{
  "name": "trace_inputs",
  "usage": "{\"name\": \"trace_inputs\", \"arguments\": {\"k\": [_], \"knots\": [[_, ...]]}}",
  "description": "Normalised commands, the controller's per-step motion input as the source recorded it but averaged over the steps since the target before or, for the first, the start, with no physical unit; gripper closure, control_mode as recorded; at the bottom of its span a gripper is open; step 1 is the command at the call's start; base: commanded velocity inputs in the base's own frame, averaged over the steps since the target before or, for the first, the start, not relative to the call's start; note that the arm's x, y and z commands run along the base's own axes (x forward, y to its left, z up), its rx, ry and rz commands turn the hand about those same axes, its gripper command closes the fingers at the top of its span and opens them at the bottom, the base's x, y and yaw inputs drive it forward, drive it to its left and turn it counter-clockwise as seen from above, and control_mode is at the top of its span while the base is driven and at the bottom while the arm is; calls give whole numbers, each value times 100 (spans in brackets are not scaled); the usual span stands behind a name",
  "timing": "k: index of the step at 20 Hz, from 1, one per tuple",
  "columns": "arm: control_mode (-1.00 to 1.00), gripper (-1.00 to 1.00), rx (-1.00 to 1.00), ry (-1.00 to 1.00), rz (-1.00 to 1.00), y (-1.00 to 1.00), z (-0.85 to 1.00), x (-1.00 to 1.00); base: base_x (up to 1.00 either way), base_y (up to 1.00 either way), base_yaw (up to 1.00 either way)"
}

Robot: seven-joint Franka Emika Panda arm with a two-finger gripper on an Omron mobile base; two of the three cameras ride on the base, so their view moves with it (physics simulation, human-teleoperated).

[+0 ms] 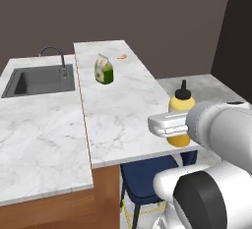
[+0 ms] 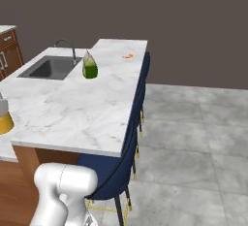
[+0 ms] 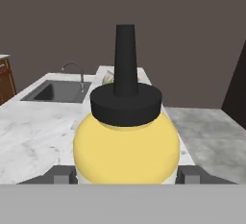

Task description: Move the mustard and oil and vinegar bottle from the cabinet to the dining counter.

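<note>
A: Where is the mustard (image 1: 180,120) right now?

B: It stands upright between the fingers of the gripper (image 3: 127,174), which pinch its yellow body from both sides, in the air short of the near edge of the dining counter (image 1: 118,120). Its base does not touch the marble.

A: Why hold it that way?

B: Gripping low on the wide body and keeping the nozzle up probably lets the arm set it down flat without tipping.

A: And the surface?

B: White grey-veined marble on a wooden base, with a blue stool (image 2: 114,169) tucked under the edge. A green-and-white pouch (image 1: 104,69) sits farther along, well apart from the bottle, and a small orange bit (image 2: 128,56) lies near the far end.

A: The room?

B: A sink (image 1: 39,79) with a curved tap sits in the neighbouring worktop; dark walls stand behind, grey tiles cover the floor.
</note>
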Motion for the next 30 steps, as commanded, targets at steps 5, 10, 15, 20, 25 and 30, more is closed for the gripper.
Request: {"name": "trace_inputs", "arguments": {"k": [5, 10, 15, 20, 25, 30], "knots": [[100, 100, 0, 0, 0, 0, 0, 0, 26, -6, 0], [100, 100, 0, 0, 0, 0, 0, 0, 0, 0, 0], [100, 100, 0, 0, 0, 0, 0, 0, 0, 0, 0], [100, 100, 0, 0, 0, 0, 0, 0, 0, 0, 1], [-100, 100, 0, 0, 0, 0, 0, 0, 0, 1, 1], [-100, 100, 18, 0, 19, -20, -1, 0, 0, 0, 0]]}}
